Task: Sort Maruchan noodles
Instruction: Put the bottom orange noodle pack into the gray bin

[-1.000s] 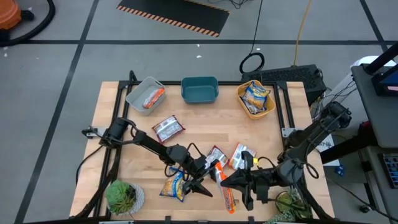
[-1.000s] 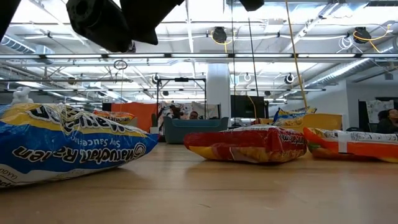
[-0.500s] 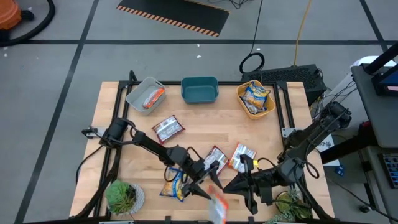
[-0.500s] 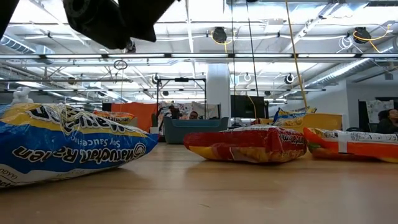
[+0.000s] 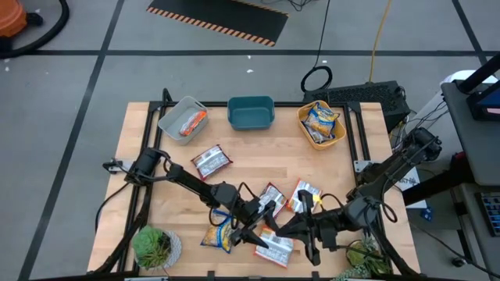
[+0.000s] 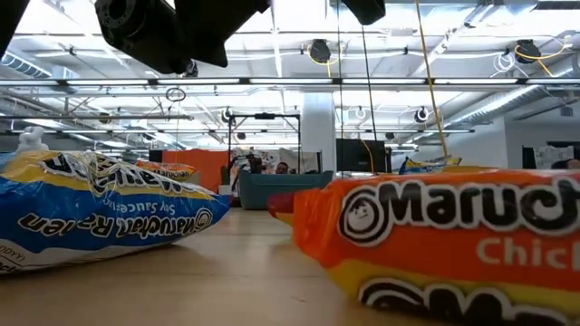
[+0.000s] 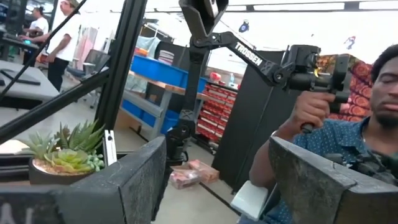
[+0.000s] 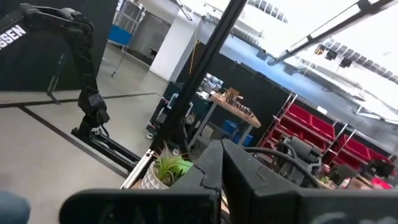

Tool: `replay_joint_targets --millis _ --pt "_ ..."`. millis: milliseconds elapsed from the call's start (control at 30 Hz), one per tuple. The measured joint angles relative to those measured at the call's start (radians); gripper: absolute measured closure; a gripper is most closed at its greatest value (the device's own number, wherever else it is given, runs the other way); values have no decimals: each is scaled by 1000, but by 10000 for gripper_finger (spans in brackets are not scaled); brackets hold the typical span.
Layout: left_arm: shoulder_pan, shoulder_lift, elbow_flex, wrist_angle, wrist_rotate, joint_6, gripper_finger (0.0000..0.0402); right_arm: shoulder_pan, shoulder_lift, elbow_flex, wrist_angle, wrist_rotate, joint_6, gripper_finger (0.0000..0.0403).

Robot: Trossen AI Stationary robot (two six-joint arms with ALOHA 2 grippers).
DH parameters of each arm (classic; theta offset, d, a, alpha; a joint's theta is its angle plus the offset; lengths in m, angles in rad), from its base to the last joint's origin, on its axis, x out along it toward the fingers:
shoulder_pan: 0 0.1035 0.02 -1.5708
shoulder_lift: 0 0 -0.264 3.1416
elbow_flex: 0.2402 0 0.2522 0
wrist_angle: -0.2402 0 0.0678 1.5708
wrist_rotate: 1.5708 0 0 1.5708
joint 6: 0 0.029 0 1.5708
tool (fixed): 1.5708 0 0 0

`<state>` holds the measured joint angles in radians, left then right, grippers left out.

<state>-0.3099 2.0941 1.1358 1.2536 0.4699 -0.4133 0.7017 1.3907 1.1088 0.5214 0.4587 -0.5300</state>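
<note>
- Near edge of the surface: an orange Maruchan packet lies flat – just beside both pincers, having just tipped over.
- Left pincer hangs open, holding nothing; right pincer is closed, empty.
- Beside them a yellow-blue packet, then two silver-red packets.
- Mid-surface: another silver-red packet.
- Far edge – grey tub with an orange packet, teal tub, yellow tub with yellow-blue packets.
</note>
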Motion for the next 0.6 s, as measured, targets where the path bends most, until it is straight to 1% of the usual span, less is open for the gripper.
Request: replay_joint_targets --millis 167,300,433,533,600 --pt "-6 0 0 -13 1 -35 117 0 0 0 -39 97 18 403" --pt "-25 0 0 -64 0 -41 117 0 -1 0 -108 150 127 403" --pt "-47 0 -1 -100 -32 -38 117 -4 -2 0 -199 172 310 403" --pt "-58 0 -1 -132 -50 -37 117 -5 -2 1 -292 195 510 403" --pt "-66 0 -1 -156 -54 -38 117 2 -2 1 -389 192 650 403"
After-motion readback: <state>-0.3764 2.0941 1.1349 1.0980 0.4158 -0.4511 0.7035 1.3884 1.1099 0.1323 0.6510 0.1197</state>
